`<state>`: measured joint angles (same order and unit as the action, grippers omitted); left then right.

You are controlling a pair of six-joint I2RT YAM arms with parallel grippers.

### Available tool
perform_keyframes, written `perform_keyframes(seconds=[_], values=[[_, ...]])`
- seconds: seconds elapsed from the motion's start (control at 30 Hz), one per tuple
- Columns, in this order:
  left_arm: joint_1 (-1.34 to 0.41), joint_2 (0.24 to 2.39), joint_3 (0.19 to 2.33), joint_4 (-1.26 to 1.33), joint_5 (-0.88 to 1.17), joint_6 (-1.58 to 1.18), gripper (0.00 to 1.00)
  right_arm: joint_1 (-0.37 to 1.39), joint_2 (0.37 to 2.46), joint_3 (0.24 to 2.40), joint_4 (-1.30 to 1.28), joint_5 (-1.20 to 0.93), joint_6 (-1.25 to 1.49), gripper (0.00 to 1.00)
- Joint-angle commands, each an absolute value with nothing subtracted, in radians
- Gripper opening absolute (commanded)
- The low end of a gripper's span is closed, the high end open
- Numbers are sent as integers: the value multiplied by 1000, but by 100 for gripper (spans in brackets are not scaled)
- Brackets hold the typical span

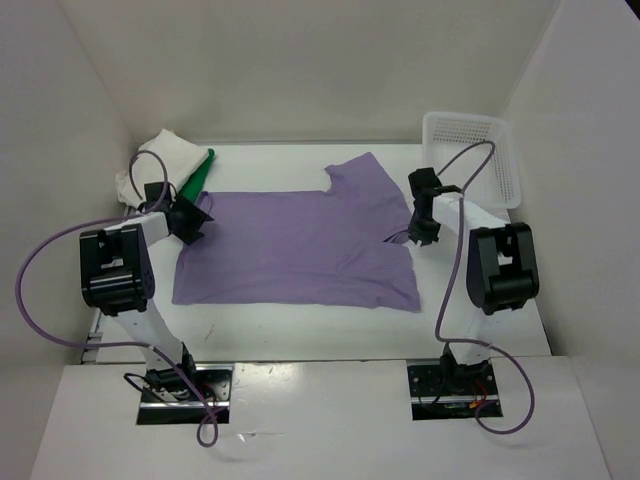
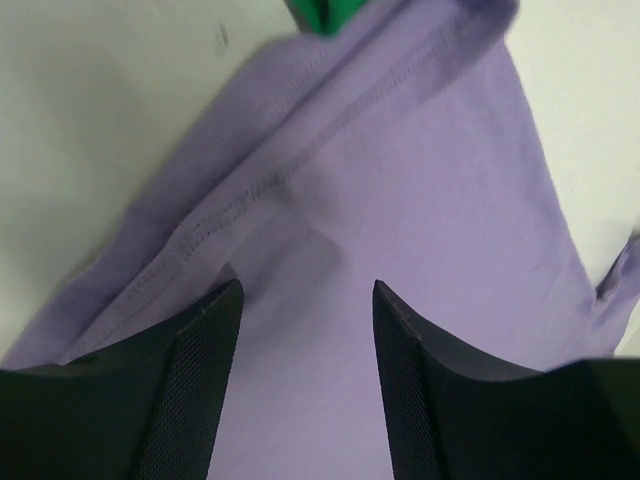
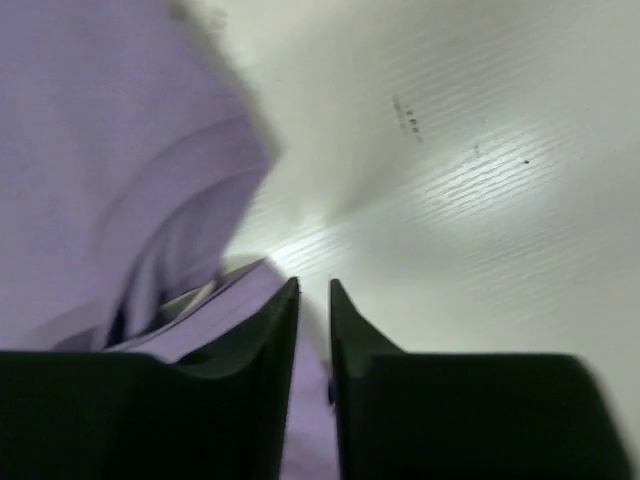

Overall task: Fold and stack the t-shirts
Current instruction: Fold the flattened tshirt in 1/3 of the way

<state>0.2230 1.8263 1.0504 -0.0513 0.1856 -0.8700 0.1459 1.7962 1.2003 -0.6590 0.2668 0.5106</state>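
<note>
A light purple t-shirt lies spread flat across the middle of the table. My left gripper hovers over its left edge, near the stitched hem. It stands open, with purple cloth showing between the fingers. My right gripper is at the shirt's right edge, below the sleeve. Its jaws are nearly together with nothing held between them. A bright green t-shirt and a white-cream t-shirt lie bunched at the back left. A green corner shows in the left wrist view.
A white plastic lattice basket stands at the back right corner, just behind the right arm. White walls close in the table on three sides. Bare table lies to the right of the shirt.
</note>
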Motion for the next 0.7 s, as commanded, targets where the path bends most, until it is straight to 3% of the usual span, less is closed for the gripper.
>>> perform_keyframes(seconds=[0.0,0.07,0.23,0.4,0.67], values=[[180,1753,980,-23,193,-881,63,189,1631,1239,-643,234,511,27],[140,1726,969,-32,184,-881,63,230,1618,1265,-643,157,511,27],[127,1683,1000,-46,204,-890,60,389,1658,1230,-528,-107,602,0],[78,1672,1063,-58,213,-881,46,518,1802,1229,-401,-169,672,0],[67,1723,1150,-110,164,-832,46,505,1913,1197,-422,37,716,0]])
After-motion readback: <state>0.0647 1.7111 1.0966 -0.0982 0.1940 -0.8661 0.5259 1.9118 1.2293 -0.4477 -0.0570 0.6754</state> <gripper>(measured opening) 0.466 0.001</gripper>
